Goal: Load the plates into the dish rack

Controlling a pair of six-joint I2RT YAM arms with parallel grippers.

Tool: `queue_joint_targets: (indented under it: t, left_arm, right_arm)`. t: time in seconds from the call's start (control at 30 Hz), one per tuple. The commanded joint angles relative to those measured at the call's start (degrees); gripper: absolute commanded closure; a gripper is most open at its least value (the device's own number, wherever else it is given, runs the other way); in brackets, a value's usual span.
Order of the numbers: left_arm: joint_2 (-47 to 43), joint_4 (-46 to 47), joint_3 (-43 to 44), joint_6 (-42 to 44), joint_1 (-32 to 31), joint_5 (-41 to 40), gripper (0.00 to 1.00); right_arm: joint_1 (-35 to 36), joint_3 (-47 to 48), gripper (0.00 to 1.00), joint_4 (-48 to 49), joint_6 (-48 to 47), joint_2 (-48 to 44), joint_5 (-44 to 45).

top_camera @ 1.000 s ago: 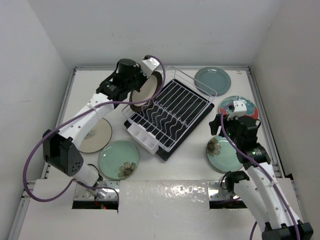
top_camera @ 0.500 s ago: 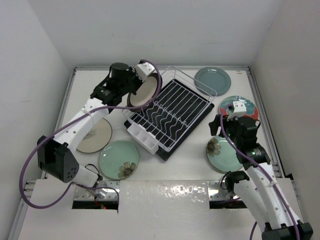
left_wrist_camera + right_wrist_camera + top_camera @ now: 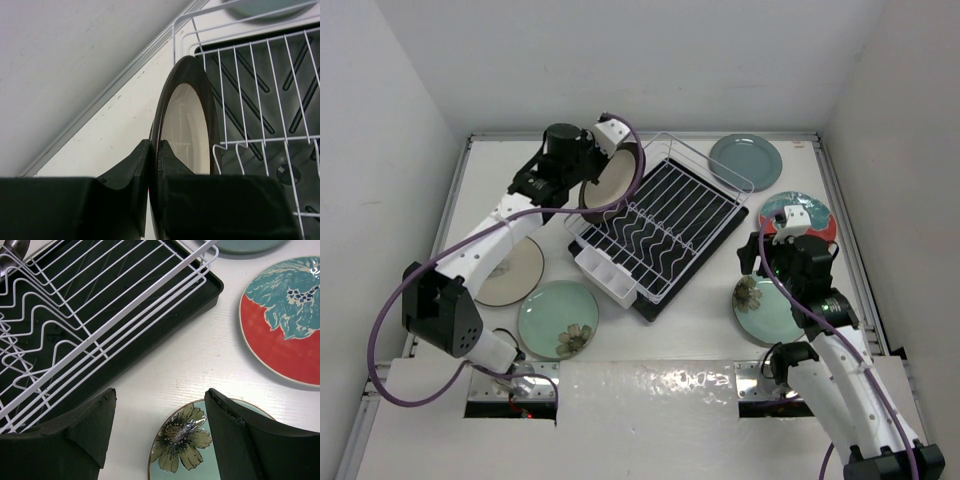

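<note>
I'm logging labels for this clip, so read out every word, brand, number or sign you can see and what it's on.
No readable text in any view.
The red plate and the pale green plate beside it carry flower patterns only, no words.
The cream plate, the dish rack and its black tray show no label or brand.
</note>
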Motion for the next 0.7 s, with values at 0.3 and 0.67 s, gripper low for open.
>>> queue_joint_targets:
  t: [0.3,0.67]
  left_arm:
    - [1.2,-11.3,-5.9,-3.6,-0.2,-7.4,1.00]
    - [-0.3,-13.3,-6.5,-3.0,-0.1,-6.0,1.00]
  right_arm:
    - [0.2,-1.8,0.29,0.8,0.2,-1.8,2.3]
    - [0.2,-1.5,0.29,1.1,-0.1,-1.1,2.1]
